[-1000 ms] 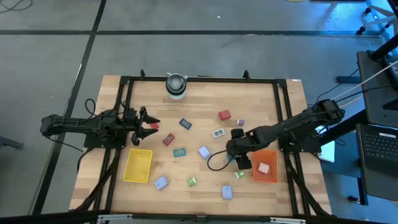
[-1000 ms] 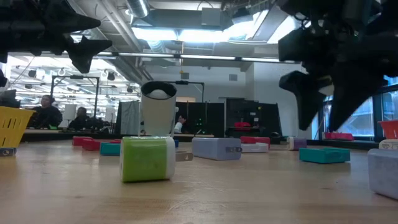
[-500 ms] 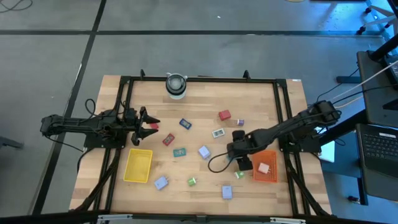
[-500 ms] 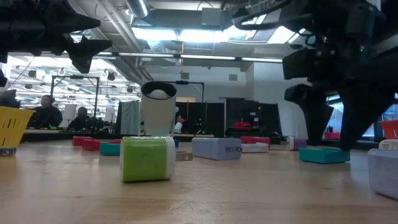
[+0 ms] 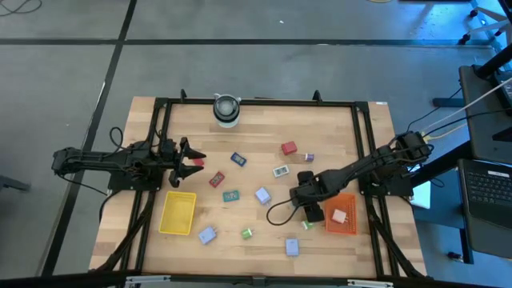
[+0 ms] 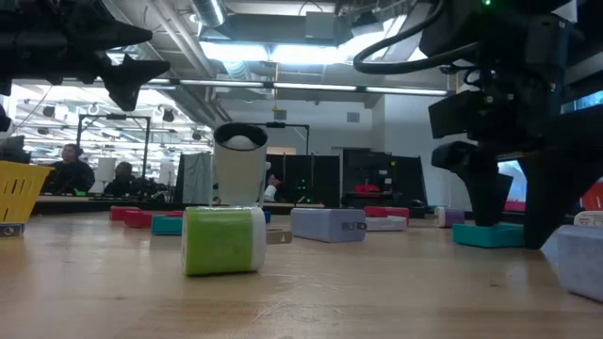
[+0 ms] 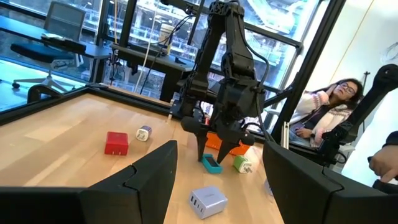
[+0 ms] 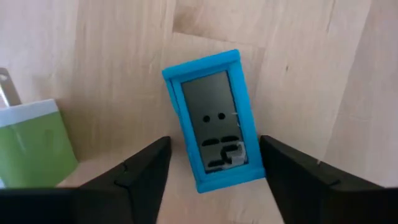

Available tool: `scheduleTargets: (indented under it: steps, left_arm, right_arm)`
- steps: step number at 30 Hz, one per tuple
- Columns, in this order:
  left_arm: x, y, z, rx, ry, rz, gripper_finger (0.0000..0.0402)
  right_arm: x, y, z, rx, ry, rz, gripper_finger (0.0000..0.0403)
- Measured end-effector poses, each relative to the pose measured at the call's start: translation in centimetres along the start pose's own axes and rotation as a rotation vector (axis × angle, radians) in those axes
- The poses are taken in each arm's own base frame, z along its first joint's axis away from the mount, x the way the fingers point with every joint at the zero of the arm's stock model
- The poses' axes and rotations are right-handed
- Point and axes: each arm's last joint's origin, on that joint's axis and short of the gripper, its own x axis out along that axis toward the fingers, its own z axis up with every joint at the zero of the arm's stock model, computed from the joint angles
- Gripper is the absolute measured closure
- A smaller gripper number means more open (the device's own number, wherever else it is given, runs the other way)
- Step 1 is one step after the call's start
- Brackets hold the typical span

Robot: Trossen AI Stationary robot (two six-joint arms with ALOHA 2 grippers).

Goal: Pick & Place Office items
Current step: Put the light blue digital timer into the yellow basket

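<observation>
My right gripper (image 8: 214, 177) is open and points down at a teal-blue framed packet with a grey face (image 8: 214, 118), which lies flat on the wood. Its fingers stand on either side of the packet's end, and I see no touch. A bright green block (image 8: 31, 143) lies just beside the packet. In the low view the right gripper (image 6: 513, 221) reaches almost to the table around the teal packet (image 6: 490, 234). In the high view the arm hides that packet. My left gripper (image 5: 192, 160) hovers open near the table's left side.
The red tray (image 5: 350, 226) holds a pink block (image 5: 339, 216) just right of my right gripper. The yellow tray (image 5: 178, 212) sits near left, and the grey-white cylinder (image 5: 226, 110) at the far edge. Red, blue, teal, lavender and green items lie scattered across the middle.
My right gripper has dropped toward the table and drifted slightly toward the near edge, coming down around the teal packet. Its fingers have stayed open. The items have not moved.
</observation>
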Motion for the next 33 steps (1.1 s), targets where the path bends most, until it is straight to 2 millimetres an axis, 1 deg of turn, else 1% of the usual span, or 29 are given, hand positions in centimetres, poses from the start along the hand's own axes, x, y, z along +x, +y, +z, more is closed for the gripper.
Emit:
scheduleTargets:
  steps: [5, 7, 14, 17, 20, 22, 24, 27, 29, 33]
  left_arm:
    - [0.0, 0.0, 0.0, -0.003, 0.001, 0.0, 0.0168]
    - [0.0, 0.0, 0.0, -0.003, 0.001, 0.001, 0.0168]
    - [0.0, 0.0, 0.0, -0.004, -0.003, 0.01, 0.0168]
    - [0.0, 0.1, 0.0, -0.033, -0.012, 0.035, 0.0168]
    - [0.0, 0.2, 0.1, -0.087, -0.031, 0.081, 0.0168]
    - [0.0, 0.4, 0.1, -0.128, -0.046, 0.122, 0.0168]
    - [0.0, 0.4, 0.1, -0.163, -0.058, 0.143, 0.0168]
    - [0.1, 0.5, 0.2, -0.206, -0.077, 0.153, 0.0168]
    - [0.2, 0.4, 0.4, -0.225, -0.105, 0.155, 0.0168]
    - [0.3, 0.4, 0.6, -0.243, -0.132, 0.171, 0.0168]
  right_arm:
    - [0.0, 0.0, 0.1, -0.001, -0.009, -0.003, 0.023]
    - [0.0, 0.0, 0.1, 0.003, -0.01, -0.006, 0.025]
    - [0.0, -0.1, 0.1, 0.002, -0.019, -0.034, 0.025]
    - [-0.1, -0.6, 0.2, -0.017, -0.027, -0.05, 0.025]
    - [-0.4, -1.6, 0.7, -0.016, -0.033, -0.168, 0.025]
    - [-1.1, -2.3, 1.4, -0.018, -0.03, -0.262, 0.025]
    - [-2.2, -2.9, 2.4, -0.001, -0.059, -0.361, 0.025]
    - [-4.1, -4.0, 3.7, 0.034, -0.068, -0.473, 0.025]
    - [-5.4, -4.6, 4.9, 0.066, -0.115, -0.553, 0.025]
    - [-7.7, -5.2, 6.5, 0.103, -0.193, -0.687, 0.025]
